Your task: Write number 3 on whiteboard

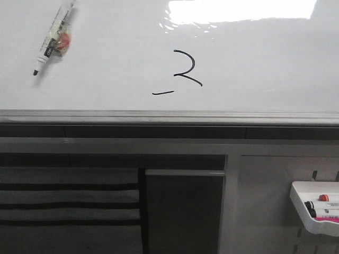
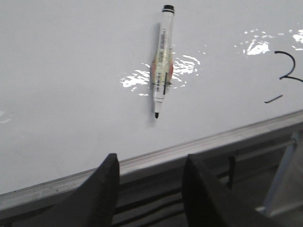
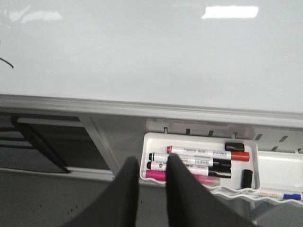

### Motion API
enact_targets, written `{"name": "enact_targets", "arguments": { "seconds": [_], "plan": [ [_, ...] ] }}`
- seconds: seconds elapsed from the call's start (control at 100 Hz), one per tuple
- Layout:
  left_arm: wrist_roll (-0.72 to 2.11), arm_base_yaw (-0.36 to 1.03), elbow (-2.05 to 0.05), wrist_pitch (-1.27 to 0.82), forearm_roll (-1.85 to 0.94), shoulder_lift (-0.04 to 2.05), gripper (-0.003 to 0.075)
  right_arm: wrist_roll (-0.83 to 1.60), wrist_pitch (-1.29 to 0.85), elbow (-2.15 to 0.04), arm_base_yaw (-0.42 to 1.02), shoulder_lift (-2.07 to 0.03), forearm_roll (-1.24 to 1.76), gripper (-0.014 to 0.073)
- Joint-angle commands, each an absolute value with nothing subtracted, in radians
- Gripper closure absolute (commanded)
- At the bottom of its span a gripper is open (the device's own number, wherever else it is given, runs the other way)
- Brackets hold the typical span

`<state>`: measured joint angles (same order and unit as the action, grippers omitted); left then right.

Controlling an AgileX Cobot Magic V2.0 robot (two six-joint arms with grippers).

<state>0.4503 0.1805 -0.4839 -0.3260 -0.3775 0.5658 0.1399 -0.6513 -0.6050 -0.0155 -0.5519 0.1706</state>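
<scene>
The small white plastic tray (image 3: 154, 142) holds a red-capped marker (image 3: 208, 154), two black markers and a pink one. The thin black hand-drawn number 3 (image 1: 183, 74) sits mid-way on the large glossy white whiteboard (image 1: 265, 63), near its grey metal rail. An uncapped white marker (image 2: 162, 61) rests on a small red wrapped thing to the left. Left gripper (image 2: 149, 189): fingers apart, empty. Right gripper (image 3: 151, 184): fingers slightly apart, empty

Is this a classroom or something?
Maybe a classroom or office, though it could be a lab. There is a big whiteboard with a number 3 drawn on it, a loose marker, and a tray of coloured markers.
</scene>
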Motion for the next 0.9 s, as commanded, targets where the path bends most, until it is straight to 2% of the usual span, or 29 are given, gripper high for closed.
{"name": "enact_targets", "arguments": {
  "seconds": [0.0, 0.04, 0.1, 0.19, 0.6, 0.89],
  "plan": [
    [0.437, 0.176, -0.461, -0.137, -0.416, 0.559, 0.0508, 0.136, -0.53, -0.608, -0.024, -0.518, 0.171, 0.0629],
    [0.437, 0.176, -0.445, -0.098, -0.416, 0.561, 0.0556, 0.136, -0.525, -0.603, -0.024, -0.509, 0.171, 0.0664],
    [0.437, 0.176, -0.419, -0.048, -0.416, 0.561, 0.0653, 0.136, -0.527, -0.591, -0.024, -0.508, 0.171, 0.0663],
    [0.437, 0.176, -0.402, -0.044, -0.449, 0.561, 0.0741, 0.136, -0.554, -0.589, -0.024, -0.512, 0.171, 0.0663],
    [0.437, 0.176, -0.374, -0.044, -0.449, 0.555, 0.0741, 0.136, -0.561, -0.589, -0.024, -0.512, 0.171, 0.0663],
    [0.437, 0.132, -0.155, 0.014, -0.426, 0.166, 0.0741, 0.136, -0.561, -0.589, -0.024, -0.512, 0.171, 0.0663]
  ]
}}
